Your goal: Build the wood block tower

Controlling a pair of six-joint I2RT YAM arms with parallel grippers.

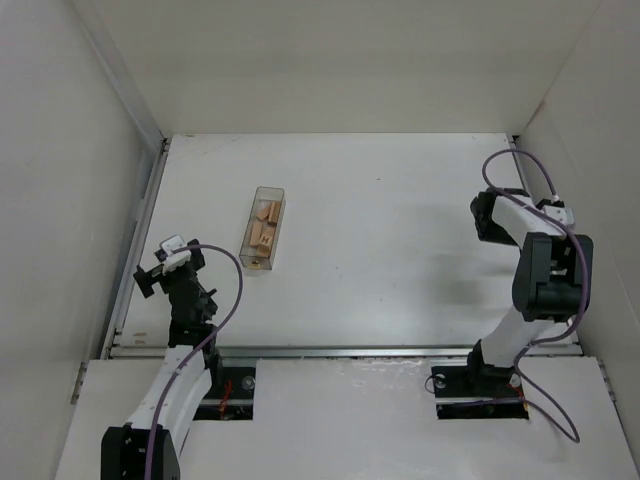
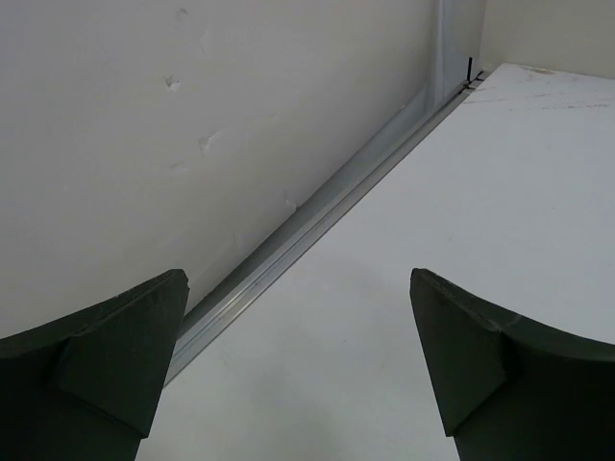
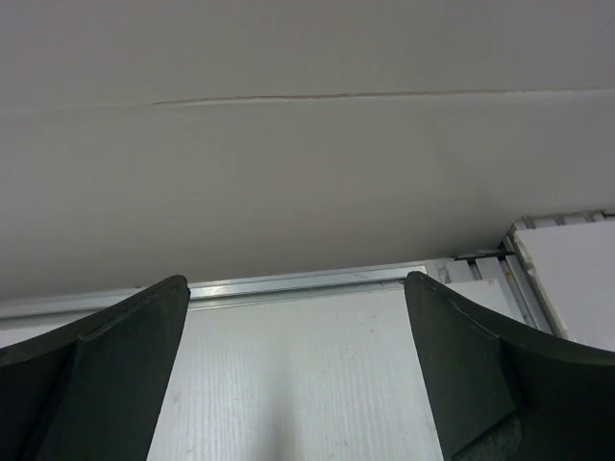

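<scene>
Left arm pose: it reaches up from its base along the left side of the table point(image 1: 400, 250), forearm raised, with the left gripper point(image 1: 150, 276) turned toward the left wall point(image 2: 192, 125).
Left gripper state: its jaws are spread wide and there is nothing between them; in the wrist view the left gripper point(image 2: 298, 288) frames only bare table and an aluminium rail point(image 2: 317, 226).
Right arm pose: it is folded upward from its base, elbow high, with the right gripper point(image 1: 487, 218) held ahead of the elbow near the right wall.
Right gripper state: it is fully spread and holds nothing; the dark fingers point(image 3: 500, 375) stand at either edge of the wrist view.
Wood blocks: the wood blocks point(image 1: 264, 225) lie loose inside a clear plastic box point(image 1: 250, 262), ahead and to the right of the left gripper, and well apart to the left of the right gripper.
Only the top view shows: the box, the blocks and both arms.
Only the wrist views show: the rail close up where table meets wall, and the spread of the jaws.
In the way: open table lies between each gripper and the box.
</scene>
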